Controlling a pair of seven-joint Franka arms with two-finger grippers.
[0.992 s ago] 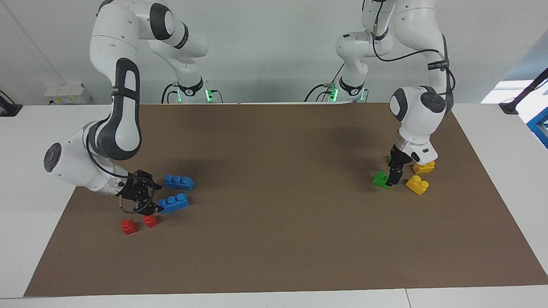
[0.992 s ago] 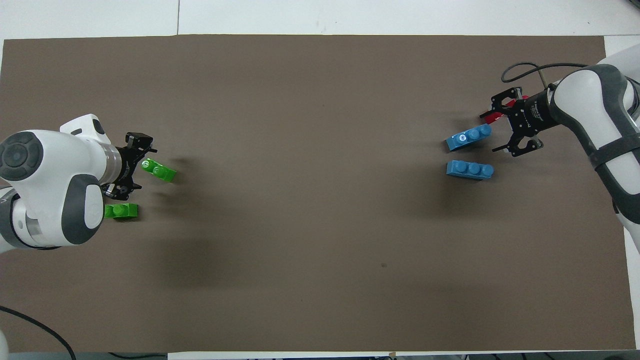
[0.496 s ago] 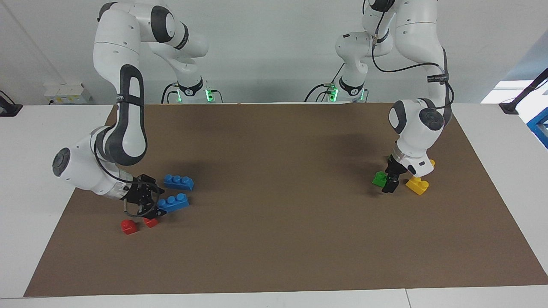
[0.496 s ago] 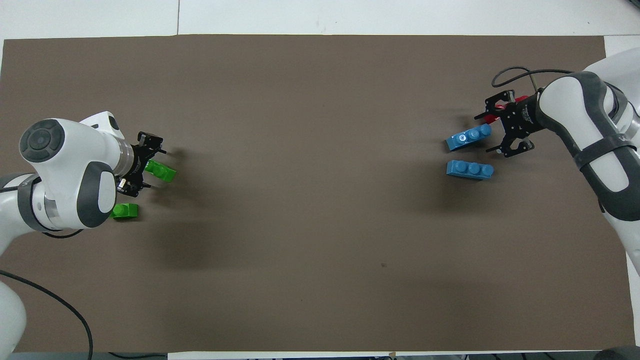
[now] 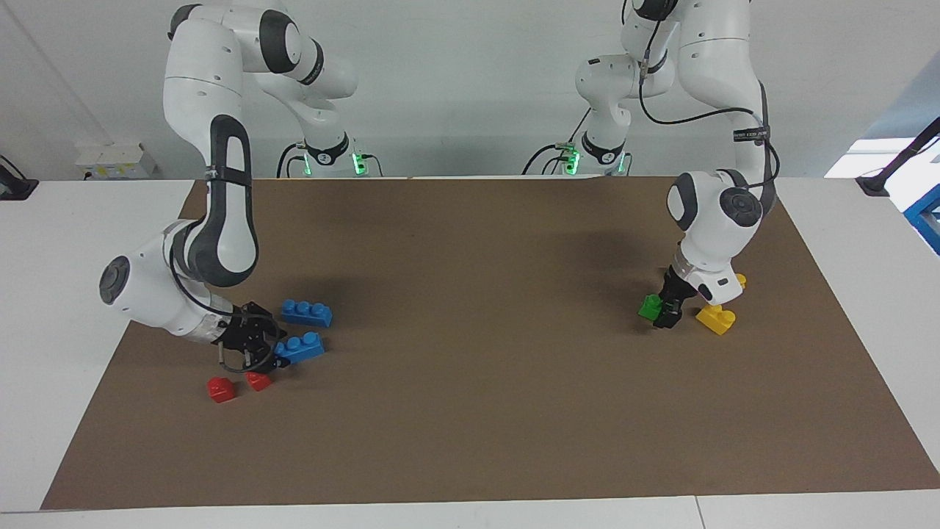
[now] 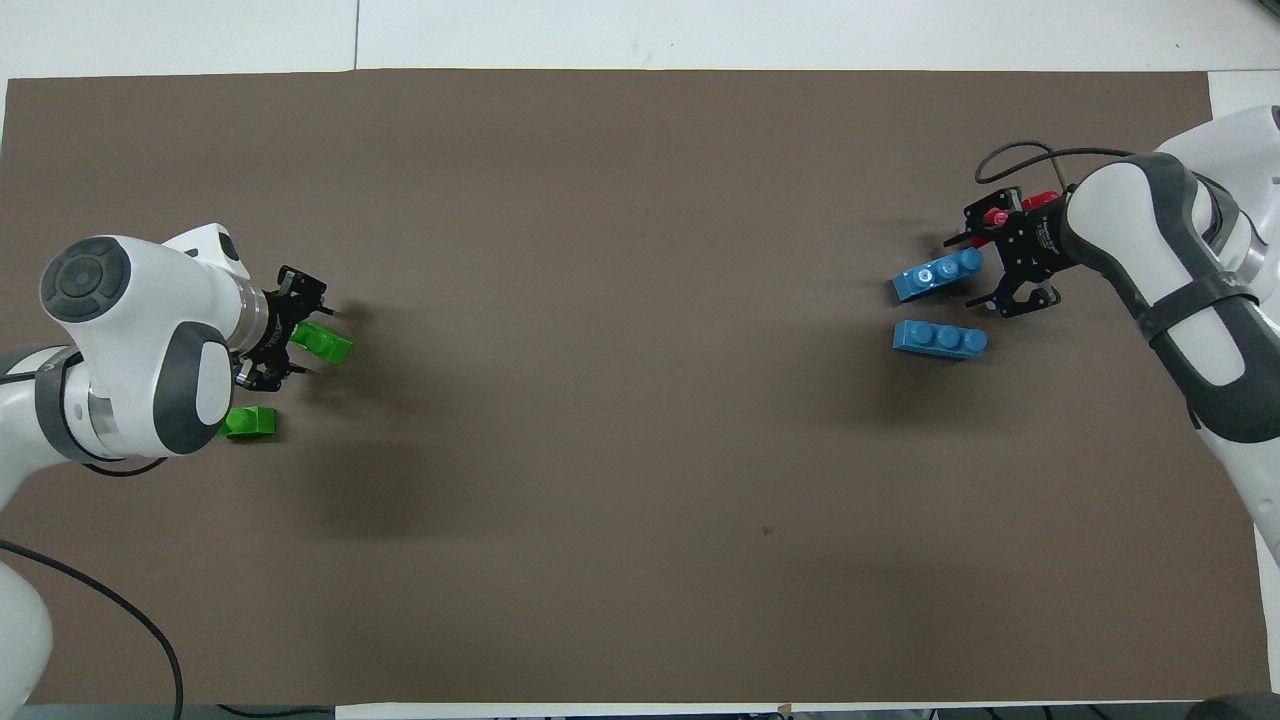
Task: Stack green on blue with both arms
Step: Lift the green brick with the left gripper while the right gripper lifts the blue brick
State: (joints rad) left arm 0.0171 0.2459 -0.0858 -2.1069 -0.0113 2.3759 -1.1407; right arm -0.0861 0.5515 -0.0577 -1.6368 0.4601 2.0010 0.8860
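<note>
While the facing view half-hides the green brick (image 5: 649,306) under the left gripper (image 5: 667,317), overhead shows jaws apart astride it (image 6: 322,343) | right gripper (image 6: 990,275) jaws apart at the blue brick (image 6: 936,276) end, 3 o'clock overhead | second green brick (image 6: 250,422) partly hidden by the left arm overhead | all on counter (image 6: 640,450)

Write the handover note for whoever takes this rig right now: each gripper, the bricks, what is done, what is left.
Left gripper: down at the green brick at the left arm's end of the mat, fingers either side of it, brick not lifted.
Right gripper: low at the end of the blue brick farther from the robots, fingers either side of it, brick on the mat.
Second green brick and second blue brick lie untouched, nearer the robots.
Done: both arms at their bricks.
Left: grip, lift, bring both bricks together, press green onto blue.
</note>
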